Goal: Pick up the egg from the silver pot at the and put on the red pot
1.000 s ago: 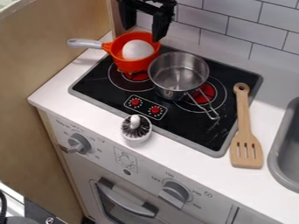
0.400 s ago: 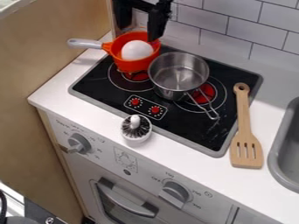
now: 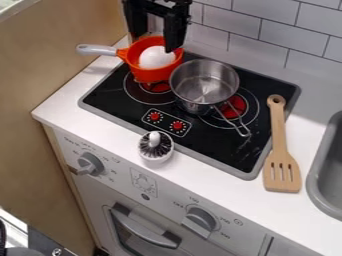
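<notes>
Egg [image 3: 156, 58], white and smooth, sits inside an orange-red toy saucepan [image 3: 152, 74] whose grey handle [image 3: 97, 49] points to the view's left. The black gripper [image 3: 154, 43] hangs over this saucepan from the top edge of the view, in a released state, its two fingers spread apart. One finger reaches down in front of the saucepan's far rim, near the egg; whether it touches either cannot be told.

Just beside the orange-red saucepan is a silver metal saucepan [image 3: 194, 106], its looped wire handle [image 3: 233, 122] pointing toward the front right. Both stand on a black toy cooktop [image 3: 115, 114] with a grey border and glowing-red burner centres. White printed marks ring two red dots on the cooktop's outlined control panel [image 3: 166, 122].

On the white counter [image 3: 69, 108], near the cooktop's front edge, a round dish brush with black bristles [image 3: 155, 145] and a white knob rests in a white holder [image 3: 155, 159]. At the right, a slotted wooden spatula [image 3: 281, 169] lies partly across the cooktop border, its broad end toward the front. A grey sink [image 3: 320, 186] is at the right edge.

Below, the light grey oven front carries two grey knobs, one at left [image 3: 91, 163] and one at right [image 3: 199, 222], each with small dark print around it. Between them is an outlined printed symbol [image 3: 143, 182]. White brick-pattern tiles [image 3: 256, 37] line the back wall.
</notes>
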`<state>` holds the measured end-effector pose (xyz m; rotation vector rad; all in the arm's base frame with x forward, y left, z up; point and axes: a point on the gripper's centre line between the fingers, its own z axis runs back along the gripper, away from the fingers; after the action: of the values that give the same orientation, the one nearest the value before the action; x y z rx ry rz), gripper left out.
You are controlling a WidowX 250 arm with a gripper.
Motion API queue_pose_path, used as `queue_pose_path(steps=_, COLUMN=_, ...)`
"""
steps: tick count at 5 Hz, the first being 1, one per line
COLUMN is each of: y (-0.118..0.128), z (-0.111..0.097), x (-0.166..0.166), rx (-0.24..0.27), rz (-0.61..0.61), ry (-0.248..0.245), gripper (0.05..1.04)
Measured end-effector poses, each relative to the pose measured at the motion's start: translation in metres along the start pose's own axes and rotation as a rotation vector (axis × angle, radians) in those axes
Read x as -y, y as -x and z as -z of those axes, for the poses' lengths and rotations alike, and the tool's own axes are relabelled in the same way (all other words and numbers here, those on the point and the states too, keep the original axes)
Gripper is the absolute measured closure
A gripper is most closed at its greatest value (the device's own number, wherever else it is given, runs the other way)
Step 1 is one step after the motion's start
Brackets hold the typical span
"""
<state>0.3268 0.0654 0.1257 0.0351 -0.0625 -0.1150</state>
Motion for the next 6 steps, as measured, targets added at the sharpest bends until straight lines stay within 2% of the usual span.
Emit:
queue_pose_path(steps=3, y=0.0105, z=0.0035, x=-0.0019, rx=0.017, rz=0.036, ry=0.012, gripper=0.082)
queue_pose_path(steps=4, y=0.013, z=-0.0006, x=-0.0011, rx=0.034, rz=0.033, ry=0.006, gripper=0.082)
queue_pose_path(steps=5, y=0.0152, z=-0.0006, x=-0.0003, rx=0.032, rz=0.033, ry=0.004, gripper=0.082)
queue_pose_path(steps=6, y=0.016, z=0.0022, x=-0.0006, rx=0.027, rz=0.048, ry=-0.02, gripper=0.082)
